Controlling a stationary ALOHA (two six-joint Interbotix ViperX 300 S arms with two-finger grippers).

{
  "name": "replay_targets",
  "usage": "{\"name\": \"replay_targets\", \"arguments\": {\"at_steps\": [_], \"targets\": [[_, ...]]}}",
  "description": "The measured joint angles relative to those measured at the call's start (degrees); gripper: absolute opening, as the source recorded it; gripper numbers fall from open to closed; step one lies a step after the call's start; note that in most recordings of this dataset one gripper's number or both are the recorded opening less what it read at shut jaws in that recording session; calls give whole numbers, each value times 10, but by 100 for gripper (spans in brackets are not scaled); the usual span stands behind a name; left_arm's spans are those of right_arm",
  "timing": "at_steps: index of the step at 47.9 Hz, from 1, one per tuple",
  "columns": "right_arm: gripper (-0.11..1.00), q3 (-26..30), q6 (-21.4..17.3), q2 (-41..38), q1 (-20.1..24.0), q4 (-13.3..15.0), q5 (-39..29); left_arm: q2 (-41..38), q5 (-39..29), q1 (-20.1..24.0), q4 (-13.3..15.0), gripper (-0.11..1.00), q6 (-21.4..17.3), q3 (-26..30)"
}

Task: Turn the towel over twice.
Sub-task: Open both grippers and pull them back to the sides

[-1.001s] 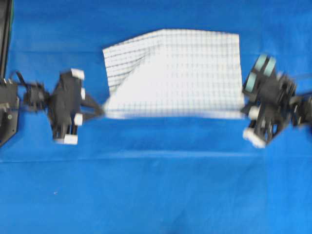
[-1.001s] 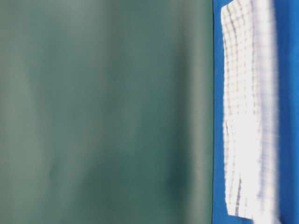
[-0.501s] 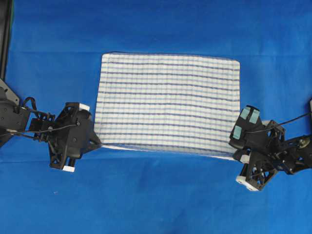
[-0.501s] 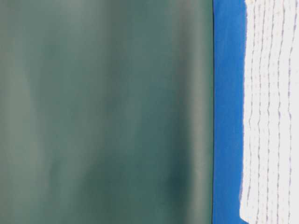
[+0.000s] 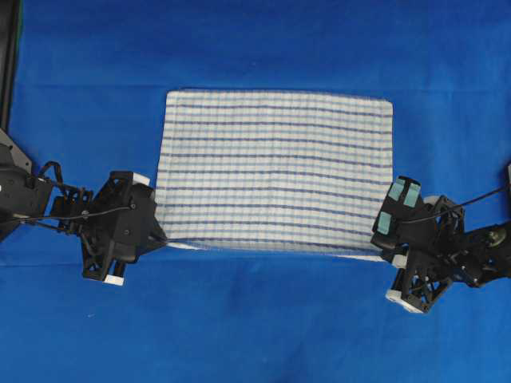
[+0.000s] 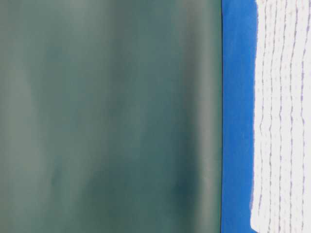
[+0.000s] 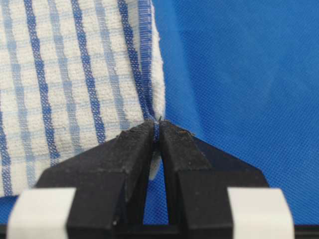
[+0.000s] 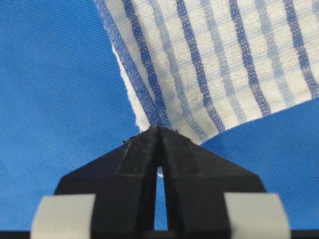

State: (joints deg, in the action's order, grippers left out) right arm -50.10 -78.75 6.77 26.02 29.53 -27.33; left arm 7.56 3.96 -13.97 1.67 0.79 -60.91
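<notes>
a second earlier the towel [image 5: 275, 169] was mid-flip, its left part folded over and showing a faint check face; by now it lay spread flat on the blue cloth [image 5: 255, 319], bold blue stripes up, in the upper middle of the overhead view. that read as one turn-over just finished, though how many had been done could not be told from these frames. the left gripper [image 5: 164, 239] sat at the near left corner, and the left wrist view showed its fingers [image 7: 132, 144] pinched shut on the towel hem [image 7: 149, 107]. the right gripper [image 5: 382, 254] sat at the near right corner, and the right wrist view showed its fingers [image 8: 144, 144] closed on that corner too, the cloth [image 8: 209, 64] lifted slightly off the table there. over the last half second the towel barely moved; the near edge was drawn a little nearer and both arms shifted slightly that way. in the table-level view the towel [image 6: 282, 121] lay flat and no longer bunched. both corners were held, so another flip could start without regrasping, likely by lifting and carrying the near edge over the far one.
</notes>
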Motion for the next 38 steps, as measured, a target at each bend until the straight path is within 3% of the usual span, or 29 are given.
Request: {"name": "replay_targets", "arguments": {"at_steps": [3, 8, 14, 17, 20, 27, 38], "targets": [[3, 1, 0, 0, 0, 0, 0, 0, 0, 0, 0, 9, 0, 2], [4, 1, 1, 0, 0, 1, -1, 0, -3, -1, 0, 29, -1, 6], [40, 8, 1, 11, -1, 4, -25, 9, -15, -1, 0, 59, -3, 13], [58, 13, 1, 19, -1, 11, -49, 18, -27, -1, 0, 68, -4, 19], [68, 18, 1, 30, -1, 19, -75, 35, -44, -1, 1, 69, -4, 25], [63, 27, 3, 70, -1, 64, -127, 86, -80, -1, 0, 66, -7, 40], [64, 25, 4, 165, -1, 183, -149, 171, -85, 4, 1, 66, -16, 44]]}}
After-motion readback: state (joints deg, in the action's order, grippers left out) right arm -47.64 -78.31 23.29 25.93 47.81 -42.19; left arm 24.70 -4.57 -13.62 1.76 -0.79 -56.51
